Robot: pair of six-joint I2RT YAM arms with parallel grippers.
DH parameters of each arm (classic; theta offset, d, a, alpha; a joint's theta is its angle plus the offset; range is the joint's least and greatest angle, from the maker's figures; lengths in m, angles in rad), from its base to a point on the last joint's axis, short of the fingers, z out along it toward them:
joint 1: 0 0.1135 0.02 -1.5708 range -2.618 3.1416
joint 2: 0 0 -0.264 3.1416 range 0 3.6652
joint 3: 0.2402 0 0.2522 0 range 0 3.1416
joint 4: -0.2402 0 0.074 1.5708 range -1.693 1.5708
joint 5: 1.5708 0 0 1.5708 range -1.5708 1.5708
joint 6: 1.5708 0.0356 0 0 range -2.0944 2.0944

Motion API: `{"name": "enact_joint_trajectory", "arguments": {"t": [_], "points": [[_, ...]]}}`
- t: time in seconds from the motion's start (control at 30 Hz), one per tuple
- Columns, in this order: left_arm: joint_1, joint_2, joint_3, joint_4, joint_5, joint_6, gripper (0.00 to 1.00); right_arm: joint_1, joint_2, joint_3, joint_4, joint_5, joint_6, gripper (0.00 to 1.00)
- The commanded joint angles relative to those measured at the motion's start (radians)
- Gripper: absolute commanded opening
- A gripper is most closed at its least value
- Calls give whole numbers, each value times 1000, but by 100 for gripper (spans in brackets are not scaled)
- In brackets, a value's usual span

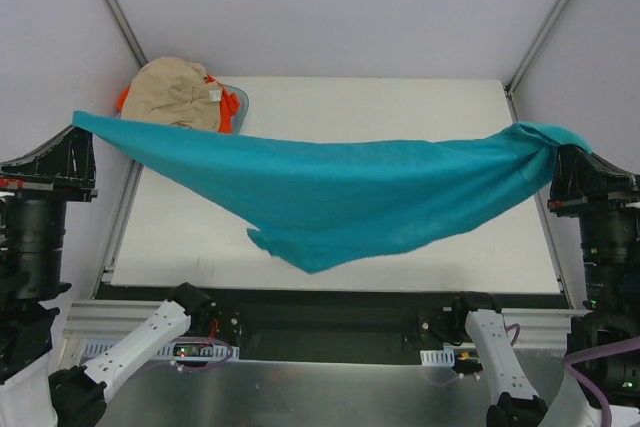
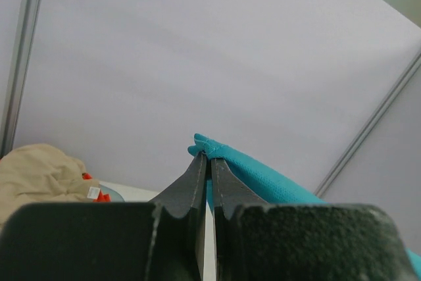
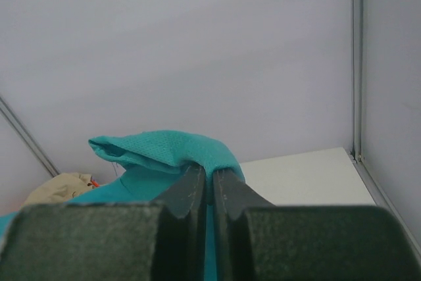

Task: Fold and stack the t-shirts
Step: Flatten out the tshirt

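My left claw (image 2: 210, 159) is clamped on one end of the teal t-shirt (image 1: 350, 197) and my right claw (image 3: 210, 176) on the other end. The cloth hangs stretched between them above the white table (image 1: 420, 107). The beige t-shirt (image 1: 175, 92) lies over the orange t-shirt (image 1: 230, 104) at the far left corner.

Overhead cam; close wrist cams; shared teal tee (image 1: 340, 197).
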Motion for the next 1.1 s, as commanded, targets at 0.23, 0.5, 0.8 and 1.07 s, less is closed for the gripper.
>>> {"name": "enact_joint_trajectory", "arguments": {"t": [0.23,0.5,0.8,1.07], "points": [[13,334,-386,-10,-144,-206,6,-8,388,-263,84,120,-61,6],[248,630,-601,-138,234,-412,99,10,1028,-128,-12,120,-135,89],[248,551,-619,-152,254,-390,99,171,915,-280,-27,320,-64,96],[248,721,-587,-122,338,-429,99,266,722,-736,28,165,291,96]]}}
